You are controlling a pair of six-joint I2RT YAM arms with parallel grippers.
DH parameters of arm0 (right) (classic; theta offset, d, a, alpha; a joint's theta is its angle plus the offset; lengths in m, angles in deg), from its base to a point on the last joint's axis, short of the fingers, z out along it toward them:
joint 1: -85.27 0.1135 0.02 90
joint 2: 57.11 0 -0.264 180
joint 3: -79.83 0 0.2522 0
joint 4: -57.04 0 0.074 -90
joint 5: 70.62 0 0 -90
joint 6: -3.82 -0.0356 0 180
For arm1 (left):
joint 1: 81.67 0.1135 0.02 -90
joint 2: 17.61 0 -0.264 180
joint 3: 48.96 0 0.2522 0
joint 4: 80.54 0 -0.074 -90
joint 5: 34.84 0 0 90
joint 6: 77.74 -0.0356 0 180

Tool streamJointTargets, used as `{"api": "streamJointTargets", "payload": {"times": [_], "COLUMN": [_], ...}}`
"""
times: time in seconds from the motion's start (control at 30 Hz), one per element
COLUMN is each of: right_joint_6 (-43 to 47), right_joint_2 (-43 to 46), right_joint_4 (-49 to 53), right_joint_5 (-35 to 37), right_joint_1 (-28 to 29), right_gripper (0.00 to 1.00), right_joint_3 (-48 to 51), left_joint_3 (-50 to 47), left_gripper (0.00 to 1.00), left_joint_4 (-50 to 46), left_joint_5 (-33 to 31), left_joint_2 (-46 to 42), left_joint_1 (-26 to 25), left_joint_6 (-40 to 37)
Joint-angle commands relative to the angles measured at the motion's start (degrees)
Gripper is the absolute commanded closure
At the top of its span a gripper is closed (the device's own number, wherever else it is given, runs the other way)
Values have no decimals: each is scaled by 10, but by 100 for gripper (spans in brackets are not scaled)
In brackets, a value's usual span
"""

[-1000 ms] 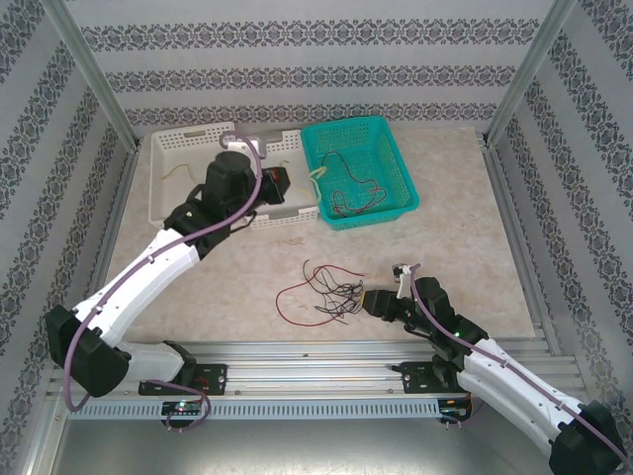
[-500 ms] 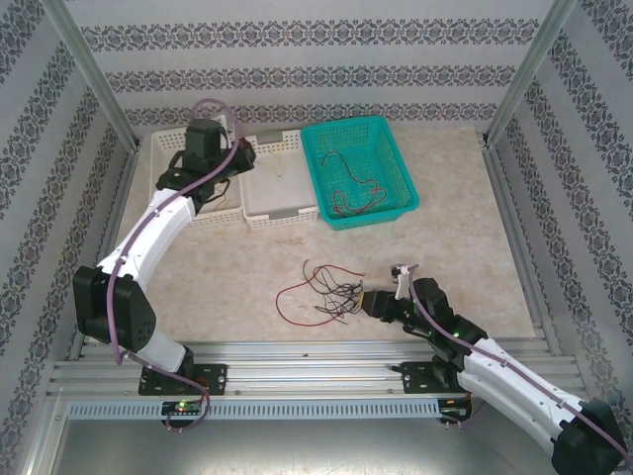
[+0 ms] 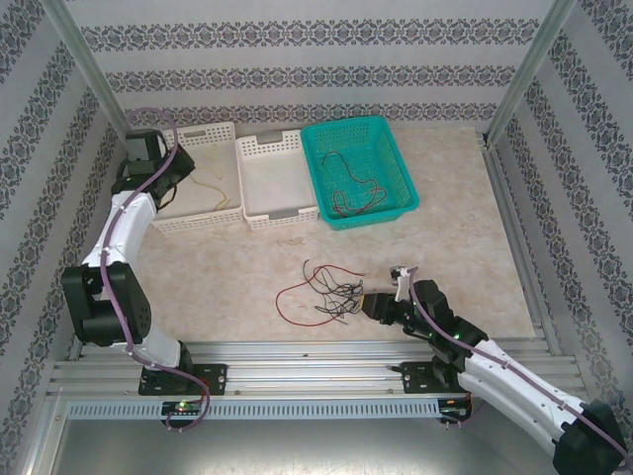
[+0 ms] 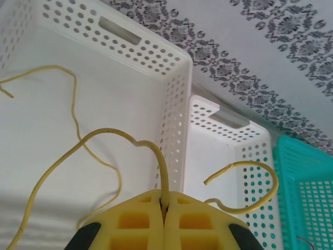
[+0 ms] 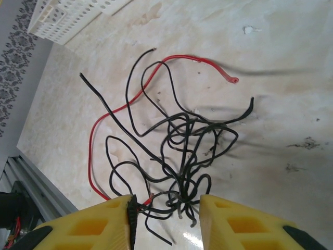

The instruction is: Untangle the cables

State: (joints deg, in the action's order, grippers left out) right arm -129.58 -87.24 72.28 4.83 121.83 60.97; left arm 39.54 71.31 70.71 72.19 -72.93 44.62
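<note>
From my left wrist, my left gripper [image 4: 164,202] is squeezed fully together on a yellow cable [image 4: 112,131], which comes up out of the seam between my pads, arches away to the left of them and trails down into the white basket [image 4: 174,94] just ahead. Its other end curls out to the right of my pads, in front of a second white basket [image 4: 229,138], with a teal basket [image 4: 307,177] farther right. From my right wrist, my right gripper [image 5: 166,208] stands partly open, its pads well apart, low over the table [image 5: 276,104]. The near loops of the tangle of black cables [image 5: 187,151] lie between my fingertips; one black strand touches the inner face of my left pad, but nothing is clamped. A red cable [image 5: 92,140] sweeps out ahead and to the left of that pad, then curves back across the top of the tangle. From the top camera, the tangle lies just beyond my right jaws on bare table, and some red cable lies in the teal basket, well apart from either jaw.
</note>
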Motion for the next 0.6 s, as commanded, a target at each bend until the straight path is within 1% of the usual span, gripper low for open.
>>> {"api": "streamJointTargets", "payload": {"times": [0.0, 0.13, 0.2, 0.47, 0.57], "right_joint_6": [2, 4, 6, 17, 23], "right_joint_2": [-14, -32, -44, -101, -118], "right_joint_4": [-7, -19, -24, -38, -42], "right_joint_5": [-1, -8, -4, -9, -9], "right_joint_1": [9, 16, 20, 35, 39], "right_gripper": [64, 65, 69, 71, 73], "right_joint_3": [2, -2, -4, -23, -27], "left_joint_3": [-9, -30, -29, -25, -18], "left_gripper": [100, 100, 100, 100, 100], "left_joint_4": [17, 37, 34, 37, 35], "left_joint_5": [17, 19, 21, 22, 23], "left_joint_2": [21, 33, 48, 107, 124], "left_joint_1": [9, 26, 29, 40, 42], "left_joint_6": [6, 16, 15, 21, 21]}}
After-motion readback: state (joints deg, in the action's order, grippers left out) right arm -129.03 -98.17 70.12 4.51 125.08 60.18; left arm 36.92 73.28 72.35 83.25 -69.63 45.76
